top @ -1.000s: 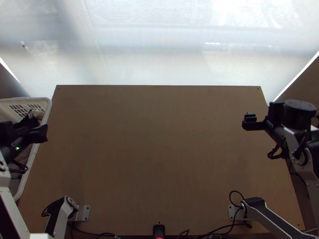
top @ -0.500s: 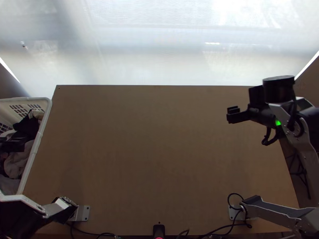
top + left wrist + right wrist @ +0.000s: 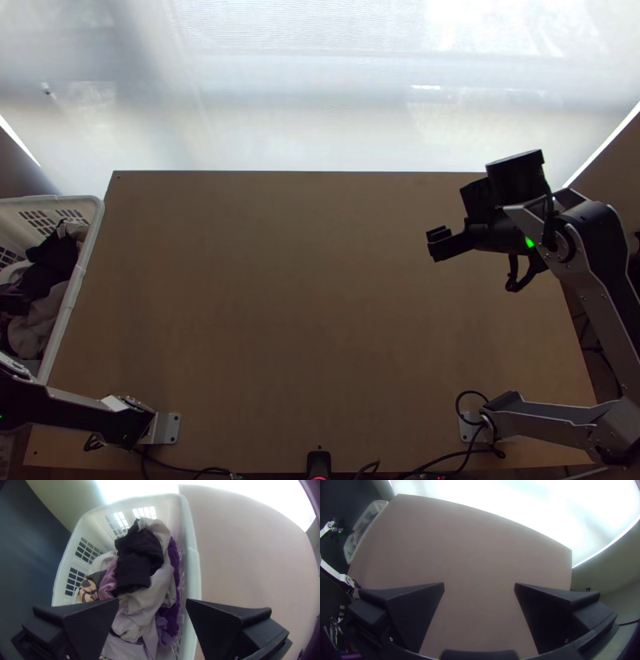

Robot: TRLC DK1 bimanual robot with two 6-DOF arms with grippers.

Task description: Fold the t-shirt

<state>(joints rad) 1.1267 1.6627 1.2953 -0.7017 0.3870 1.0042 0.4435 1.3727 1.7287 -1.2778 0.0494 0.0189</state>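
Sev. clothes, bunched, lengthwise in bskt

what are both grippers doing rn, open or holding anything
Left gripper: open, empty, over the basket of clothes.
Right gripper: open, empty, over the table.

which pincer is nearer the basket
Left. The left pincer is open above the basket and its clothes; the right pincer is open over the table's right half, well away from it.

The table is smooth, matt wood, the basket plastic (slightly glossy), the garments matt cloth.
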